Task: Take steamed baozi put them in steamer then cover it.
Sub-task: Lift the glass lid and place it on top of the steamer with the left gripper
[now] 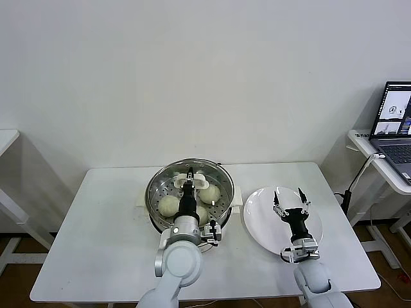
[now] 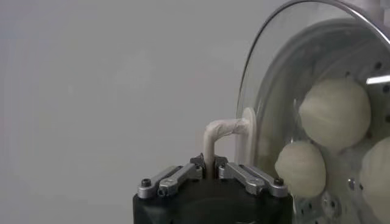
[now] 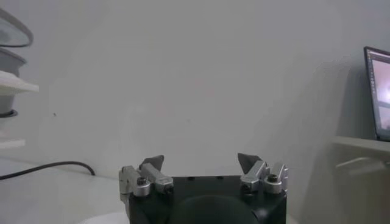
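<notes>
The steel steamer (image 1: 156, 185) stands on the table's middle with several cream-white baozi (image 1: 169, 205) on its perforated tray. The clear glass cover (image 1: 212, 172) is held over it. My left gripper (image 1: 190, 179) is shut on the cover's white handle (image 1: 200, 179). In the left wrist view the jaws grip the handle (image 2: 214, 135), and the cover (image 2: 268, 73) stands before three baozi (image 2: 335, 113). My right gripper (image 1: 289, 196) is open and empty above the white plate (image 1: 257, 218); it also shows in the right wrist view (image 3: 201, 163).
The plate sits right of the steamer. A dark cable (image 3: 49, 167) runs on the table. A laptop (image 1: 397, 128) sits on a side table at the far right. Another white table edge (image 1: 8, 138) is at far left.
</notes>
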### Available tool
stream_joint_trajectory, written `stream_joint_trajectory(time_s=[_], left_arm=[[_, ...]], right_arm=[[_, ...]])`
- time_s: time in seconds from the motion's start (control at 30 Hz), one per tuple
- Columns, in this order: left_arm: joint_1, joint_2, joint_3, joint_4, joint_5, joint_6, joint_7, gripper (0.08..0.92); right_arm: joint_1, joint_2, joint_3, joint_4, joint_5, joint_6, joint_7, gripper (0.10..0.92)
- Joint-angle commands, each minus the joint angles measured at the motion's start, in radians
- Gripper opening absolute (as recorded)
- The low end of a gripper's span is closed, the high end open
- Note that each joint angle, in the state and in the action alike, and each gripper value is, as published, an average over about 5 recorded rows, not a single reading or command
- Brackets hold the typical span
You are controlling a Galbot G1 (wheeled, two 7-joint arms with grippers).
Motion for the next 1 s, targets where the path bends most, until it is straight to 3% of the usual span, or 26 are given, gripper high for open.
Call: stream_joint_trajectory(time_s=[0.03,1.0], left_arm=[[-0.005,-0.011,0.001,0.027,0.049,-0.002,0.009,0.198],[0.01,-0.023,-0.027,0.027,0.037,-0.009,0.018,0.207]], right_arm=[[0.002,0.001,-0.001,-0.004,-0.003,0.001,-0.001,0.823],[0.011,0.001,-0.005,-0.01,-0.011,0.002,-0.003,0.823]])
